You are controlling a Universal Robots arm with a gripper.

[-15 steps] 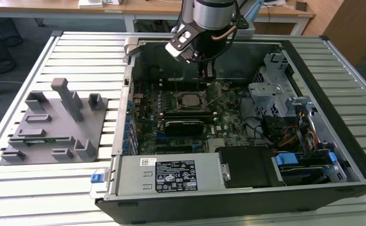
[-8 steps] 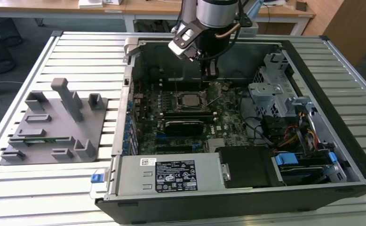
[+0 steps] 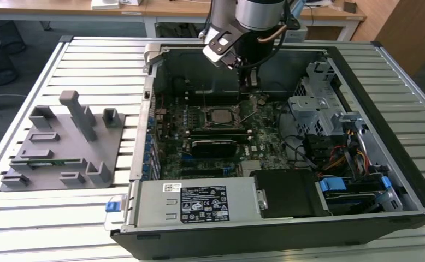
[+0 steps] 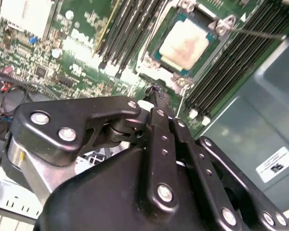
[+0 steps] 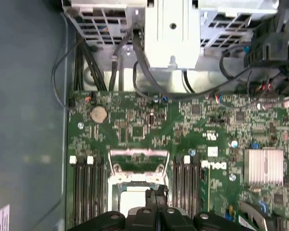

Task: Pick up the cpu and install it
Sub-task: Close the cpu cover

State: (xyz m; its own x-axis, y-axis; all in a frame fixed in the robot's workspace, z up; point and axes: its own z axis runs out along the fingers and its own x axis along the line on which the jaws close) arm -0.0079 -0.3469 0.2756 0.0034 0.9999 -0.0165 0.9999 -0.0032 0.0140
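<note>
The cpu [image 3: 219, 115], a small square chip with a silvery top, lies in the motherboard socket [image 3: 220, 124] inside the open computer case. In the second wrist view the cpu [image 4: 185, 41] sits flat within the socket frame [image 4: 154, 60], uncovered. My gripper [image 3: 251, 85] hangs above the board, a little beyond the socket and toward the exterior view's right. Its black fingers [image 4: 157, 98] meet at the tips with nothing between them. In the first wrist view the gripper [image 5: 157, 194] overlaps the edge of the cpu [image 5: 134, 200].
A thin socket lever [image 4: 260, 32] sticks out beside the socket. Memory slots [image 4: 130, 29] flank it. A metal drive cage [image 3: 322, 103] and cables [image 3: 343, 153] fill the case's right side. A grey plastic tray [image 3: 59, 147] with a green memory stick [image 3: 48, 162] lies outside, on the left.
</note>
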